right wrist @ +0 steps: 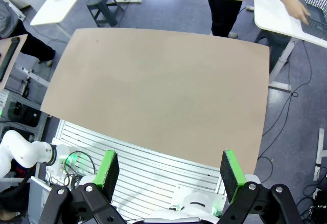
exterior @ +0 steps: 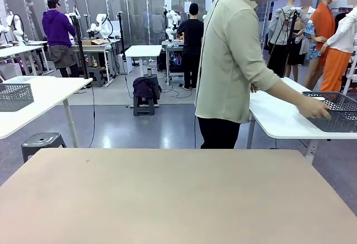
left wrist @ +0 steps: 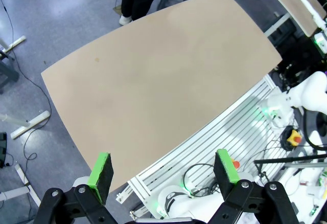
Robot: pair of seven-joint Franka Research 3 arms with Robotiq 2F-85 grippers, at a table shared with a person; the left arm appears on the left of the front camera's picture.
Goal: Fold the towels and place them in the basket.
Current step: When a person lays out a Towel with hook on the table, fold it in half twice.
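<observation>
In the front view, a bare rectangular tan tabletop (exterior: 178,199) fills the foreground. At its far edge stands a person in a pale olive shirt and black trousers (exterior: 231,66), turned towards a white side table (exterior: 279,118) on the right arm's side. The dark grey perforated mesh basket (exterior: 337,113) sits on that side table, and the person's hand (exterior: 315,109) rests on its near rim. A second grey mesh basket (exterior: 14,96) sits on another white table at the far left.

In the left wrist view, the left gripper (left wrist: 163,172) is released. Its two green-padded fingers (left wrist: 100,175) stand wide apart with nothing between them. The tan tabletop lies ahead of the fingertips and well below them. A white slotted aluminium base plate (left wrist: 225,132) lies between the fingers and the table's near edge. Off past the right-hand finger is the other white robot arm (left wrist: 306,93).

In the right wrist view, the right gripper (right wrist: 170,174) is likewise released, its green pads spread and holding nothing. The tabletop spreads out ahead of it. Far beyond the fingertips, up towards the right-hand finger's side, the basket lies on the white side table with the person's hand on it, well apart from the gripper.
</observation>
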